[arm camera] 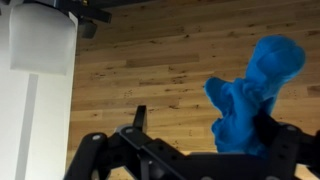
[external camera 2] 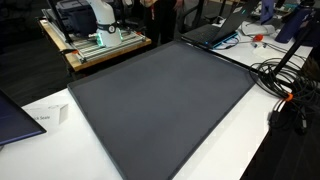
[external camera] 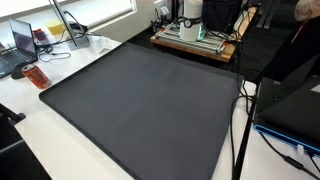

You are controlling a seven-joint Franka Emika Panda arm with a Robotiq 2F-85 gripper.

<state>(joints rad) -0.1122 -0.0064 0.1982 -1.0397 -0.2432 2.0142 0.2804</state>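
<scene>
Your fingers point(arm camera: 88, 152) stand wide apart in the wrist view, with nothing clamped between them. The crumpled blue cloth point(arm camera: 250, 90) is on the right, just beside the right finger, in front of a wooden surface point(arm camera: 170, 70); you cannot tell whether it touches. A white block point(arm camera: 42, 40) stands at the upper left.

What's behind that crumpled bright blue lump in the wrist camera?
Light wooden planks run behind the crumpled bright blue lump; the stretch it covers cannot be seen.
</scene>
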